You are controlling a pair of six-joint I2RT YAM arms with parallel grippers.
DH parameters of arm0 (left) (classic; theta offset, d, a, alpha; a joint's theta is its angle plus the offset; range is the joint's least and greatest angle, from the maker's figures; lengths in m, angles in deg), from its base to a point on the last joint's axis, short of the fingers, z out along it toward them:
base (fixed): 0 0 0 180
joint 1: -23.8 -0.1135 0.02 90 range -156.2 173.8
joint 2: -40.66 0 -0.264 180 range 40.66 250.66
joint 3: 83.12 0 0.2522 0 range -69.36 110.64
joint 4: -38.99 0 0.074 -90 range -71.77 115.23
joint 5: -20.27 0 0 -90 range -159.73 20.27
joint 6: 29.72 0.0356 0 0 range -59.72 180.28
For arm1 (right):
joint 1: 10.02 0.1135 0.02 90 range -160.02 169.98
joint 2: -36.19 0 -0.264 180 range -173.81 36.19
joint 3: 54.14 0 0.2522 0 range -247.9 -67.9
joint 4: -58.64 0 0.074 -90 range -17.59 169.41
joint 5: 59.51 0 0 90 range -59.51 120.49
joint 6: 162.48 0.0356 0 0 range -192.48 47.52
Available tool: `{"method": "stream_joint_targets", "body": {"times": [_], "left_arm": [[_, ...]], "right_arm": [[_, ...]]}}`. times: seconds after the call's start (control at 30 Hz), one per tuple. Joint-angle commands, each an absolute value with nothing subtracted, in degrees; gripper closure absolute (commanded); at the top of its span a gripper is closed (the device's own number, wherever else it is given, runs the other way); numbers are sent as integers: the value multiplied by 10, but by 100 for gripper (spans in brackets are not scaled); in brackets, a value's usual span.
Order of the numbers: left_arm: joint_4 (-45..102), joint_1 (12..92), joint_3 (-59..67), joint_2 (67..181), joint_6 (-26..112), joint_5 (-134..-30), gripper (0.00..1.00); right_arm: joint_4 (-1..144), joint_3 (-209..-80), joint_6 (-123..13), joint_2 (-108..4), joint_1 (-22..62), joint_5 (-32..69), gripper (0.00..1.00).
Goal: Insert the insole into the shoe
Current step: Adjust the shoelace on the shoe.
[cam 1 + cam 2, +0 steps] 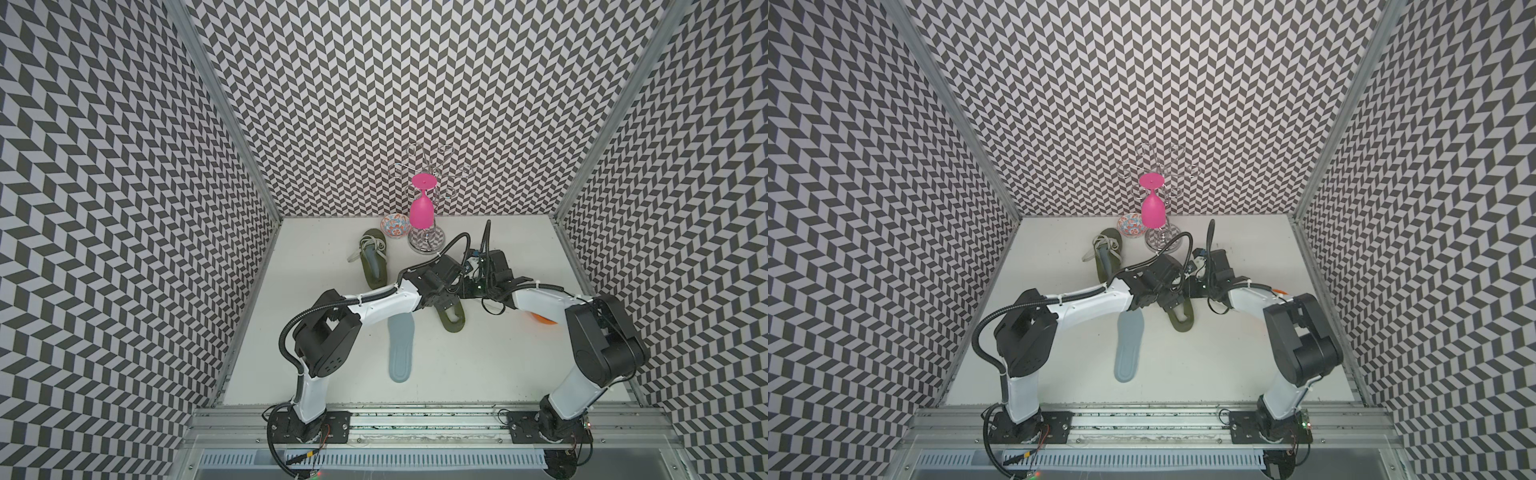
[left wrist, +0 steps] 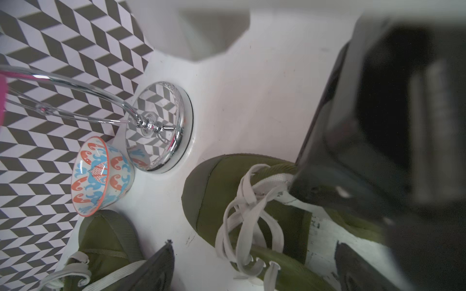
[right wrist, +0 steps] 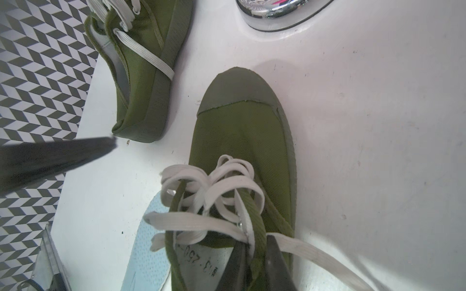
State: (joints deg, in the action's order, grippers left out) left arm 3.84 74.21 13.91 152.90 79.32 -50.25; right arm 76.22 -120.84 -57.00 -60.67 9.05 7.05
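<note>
Straddling the shoe point(image 2: 222, 199), the left gripper point(image 2: 254, 244) gapes wide; the right gripper point(image 3: 256, 249) pinches its tongue.

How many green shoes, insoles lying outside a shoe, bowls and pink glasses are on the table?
Green shoes: 2
Loose insole: 1
Patterned bowl: 1
Pink glass: 1
Total: 5
</note>
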Motion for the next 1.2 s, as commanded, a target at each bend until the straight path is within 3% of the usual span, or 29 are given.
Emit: {"method": "stream_joint_targets", "body": {"times": [0.0, 0.2, 0.47, 0.93, 1.1, 1.17], "left_arm": [[44, 742, 158, 1540, 818, -469, 0], [56, 751, 158, 1571, 856, -413, 0], [6, 755, 193, 1588, 818, -483, 0], [-22, 761, 234, 1655, 834, -479, 1], [-67, 743, 267, 1670, 797, -520, 25], [-77, 735, 268, 1659, 780, -546, 34]], "right_arm": [[732, -1200, -573, -612, 79, 71, 85], [733, -1208, -574, -613, 71, 66, 85], [731, -1215, -566, -616, 66, 65, 86], [711, -1219, -547, -614, 59, 33, 86], [729, -1216, -539, -600, 59, 19, 83], [749, -1207, -530, -586, 59, 13, 76]]}}
